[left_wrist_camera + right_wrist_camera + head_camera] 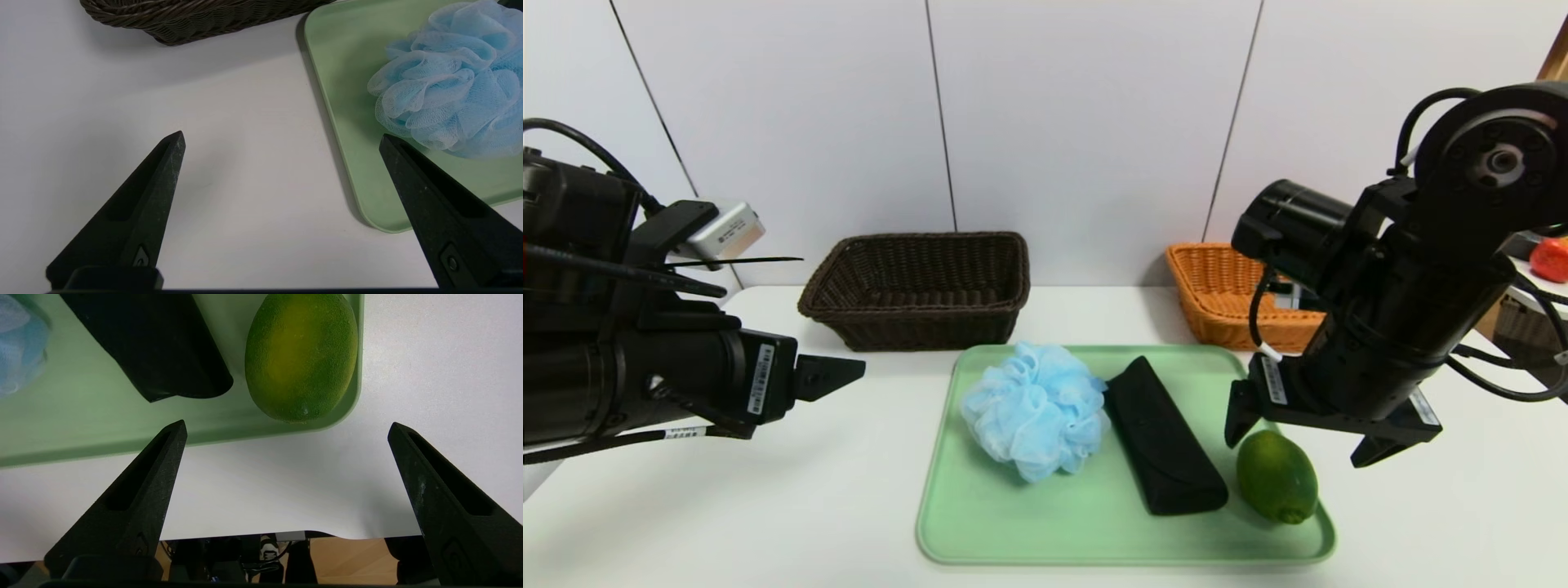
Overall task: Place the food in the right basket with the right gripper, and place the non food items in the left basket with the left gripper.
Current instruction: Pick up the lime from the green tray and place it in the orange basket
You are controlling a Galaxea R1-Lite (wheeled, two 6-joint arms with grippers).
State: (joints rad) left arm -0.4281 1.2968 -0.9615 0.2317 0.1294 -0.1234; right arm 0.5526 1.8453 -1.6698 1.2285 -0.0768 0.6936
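On the light green tray lie the blue mesh pouf, the black glasses case and, at the tray's right front corner, the green lime. My right gripper hangs open just above the lime. In the right wrist view the lime lies beyond the right gripper, not between its fingers. My left gripper hovers open over the bare table left of the tray. In the left wrist view the left gripper holds nothing and the pouf lies beyond one finger. The dark brown basket and the orange basket stand behind the tray.
The white table runs back to a white panelled wall. Its front edge shows under the right gripper. A red object sits on a side surface at far right. The brown basket's rim is beyond the left gripper.
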